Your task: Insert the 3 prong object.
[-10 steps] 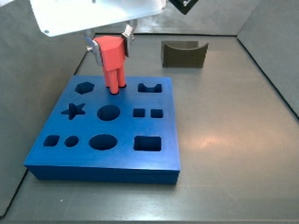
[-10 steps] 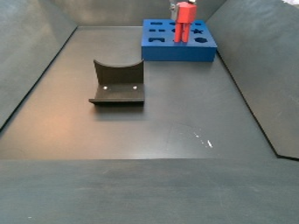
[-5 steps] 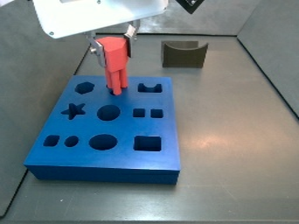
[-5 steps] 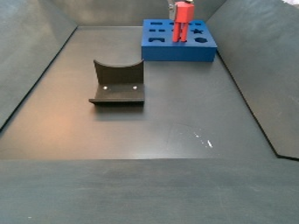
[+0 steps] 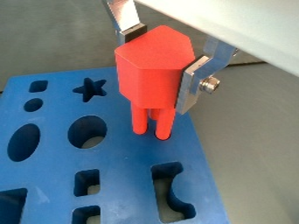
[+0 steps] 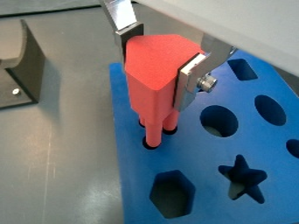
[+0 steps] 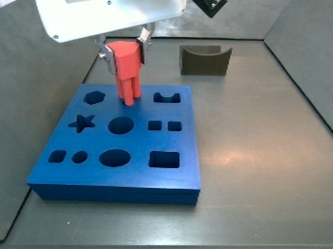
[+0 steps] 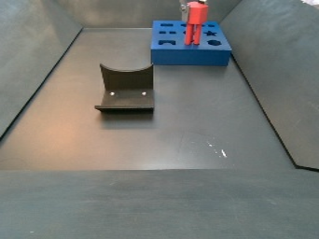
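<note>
My gripper [image 5: 162, 59] is shut on the red 3 prong object [image 5: 152, 74], its silver fingers [image 5: 193, 81] clamping the blocky body. The piece stands upright over the blue board [image 5: 117, 188] with shaped holes. In a wrist view its prongs [image 6: 156, 133] reach down into small round holes near the board's edge. Both side views show the red piece [image 7: 124, 66] [image 8: 195, 23] upright at the edge of the board [image 7: 92, 170] [image 8: 169, 54], with the gripper [image 7: 125, 49] above it.
The dark grey U-notched block [image 7: 204, 60] [image 8: 125, 90] stands on the floor apart from the board; it also shows in a wrist view [image 6: 17, 63]. The board has star, hexagon, round, oval and square holes. Grey walls enclose the floor.
The red piece has hardly moved over the board; otherwise nothing has visibly moved.
</note>
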Controlling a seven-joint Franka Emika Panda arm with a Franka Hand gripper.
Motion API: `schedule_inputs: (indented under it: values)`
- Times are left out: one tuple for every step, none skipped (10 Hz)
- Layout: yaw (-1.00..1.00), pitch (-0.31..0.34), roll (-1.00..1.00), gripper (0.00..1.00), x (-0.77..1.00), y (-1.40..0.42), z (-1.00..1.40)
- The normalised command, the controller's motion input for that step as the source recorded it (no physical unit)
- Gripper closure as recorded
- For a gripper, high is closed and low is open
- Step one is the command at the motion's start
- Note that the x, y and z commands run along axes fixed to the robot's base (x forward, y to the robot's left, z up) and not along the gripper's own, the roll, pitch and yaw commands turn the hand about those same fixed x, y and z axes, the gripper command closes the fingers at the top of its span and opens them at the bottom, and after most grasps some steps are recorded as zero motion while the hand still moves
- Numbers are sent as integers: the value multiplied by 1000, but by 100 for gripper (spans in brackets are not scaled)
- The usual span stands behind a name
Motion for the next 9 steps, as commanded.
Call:
schedule_inputs:
  values:
    - [-340,166,111,100,26,0,-311]
    - [-189,119,90,100,-14,0,-403]
    - [-106,74,86,100,-140,0,-460]
    - [-203,60,70,100,-43,0,-443]
    - [-246,51,49,100,0,-6,-451]
    - [-43,0,59,100,114,-49,-543]
    - [0,21,134,100,254,0,-631]
    - [0,24,199,100,217,0,-649]
    - [0,6,211,100,126,0,-691]
